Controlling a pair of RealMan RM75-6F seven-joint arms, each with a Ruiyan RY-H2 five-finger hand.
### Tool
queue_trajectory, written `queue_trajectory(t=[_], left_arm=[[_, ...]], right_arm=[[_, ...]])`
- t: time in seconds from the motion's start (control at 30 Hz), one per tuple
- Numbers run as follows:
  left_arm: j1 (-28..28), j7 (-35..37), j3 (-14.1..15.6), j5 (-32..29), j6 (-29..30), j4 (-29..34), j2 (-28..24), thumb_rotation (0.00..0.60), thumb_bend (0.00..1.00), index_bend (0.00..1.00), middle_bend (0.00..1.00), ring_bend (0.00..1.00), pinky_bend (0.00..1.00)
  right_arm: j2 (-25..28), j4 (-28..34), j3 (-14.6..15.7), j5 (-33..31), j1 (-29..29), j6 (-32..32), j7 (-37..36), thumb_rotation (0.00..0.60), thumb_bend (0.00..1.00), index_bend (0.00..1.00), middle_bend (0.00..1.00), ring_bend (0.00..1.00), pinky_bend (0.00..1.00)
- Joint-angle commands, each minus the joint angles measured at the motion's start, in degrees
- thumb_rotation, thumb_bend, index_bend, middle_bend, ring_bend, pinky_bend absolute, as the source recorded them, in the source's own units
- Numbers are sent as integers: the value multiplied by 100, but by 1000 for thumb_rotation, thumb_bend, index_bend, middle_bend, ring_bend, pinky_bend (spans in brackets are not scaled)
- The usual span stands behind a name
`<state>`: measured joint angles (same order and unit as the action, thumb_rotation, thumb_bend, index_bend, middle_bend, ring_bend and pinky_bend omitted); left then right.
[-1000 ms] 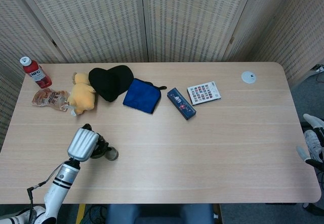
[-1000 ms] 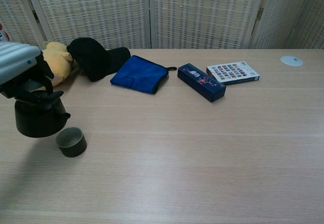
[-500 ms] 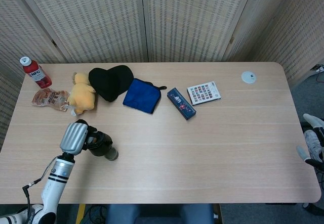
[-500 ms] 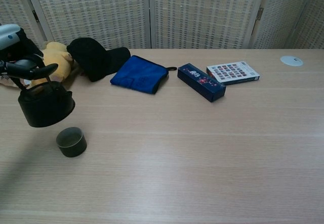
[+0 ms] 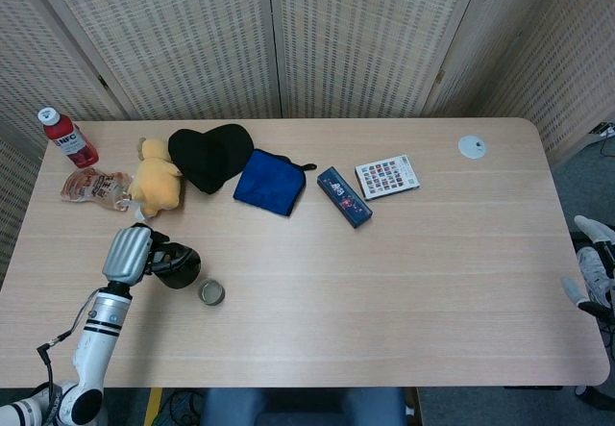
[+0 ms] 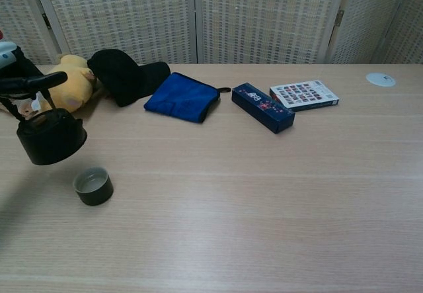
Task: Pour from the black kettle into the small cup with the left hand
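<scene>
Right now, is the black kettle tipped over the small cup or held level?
Roughly level. In the chest view the black kettle hangs by its handle from the left robot hand, up-left of the small cup, not above it.

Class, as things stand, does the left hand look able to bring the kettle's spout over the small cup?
Probably yes. The left hand holds the kettle by its handle just beside the cup, and nothing lies between them.
</scene>
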<state>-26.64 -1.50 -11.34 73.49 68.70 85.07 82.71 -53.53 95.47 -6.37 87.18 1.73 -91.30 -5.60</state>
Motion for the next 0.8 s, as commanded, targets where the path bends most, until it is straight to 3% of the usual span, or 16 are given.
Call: queue_trajectory(t=[0.03, 0.23, 0.8], left_arm=[[-41, -26, 39, -26, -91, -244, 55, 84, 153, 986, 1000, 940, 415], [-100, -298, 105, -83, -193, -620, 155, 42, 136, 958, 1000, 902, 415], [-192, -599, 216, -152, -430, -1174, 338, 43, 135, 914, 959, 841, 381]], right_arm=[[-3, 0, -1, -8, 4, 11, 3, 600, 233, 168, 211, 169, 173], [-9, -9, 0, -23, 18, 46, 10, 600, 233, 168, 211, 169, 173], [-45, -63, -11, -64, 74, 144, 10, 600, 232, 168, 211, 169, 173]])
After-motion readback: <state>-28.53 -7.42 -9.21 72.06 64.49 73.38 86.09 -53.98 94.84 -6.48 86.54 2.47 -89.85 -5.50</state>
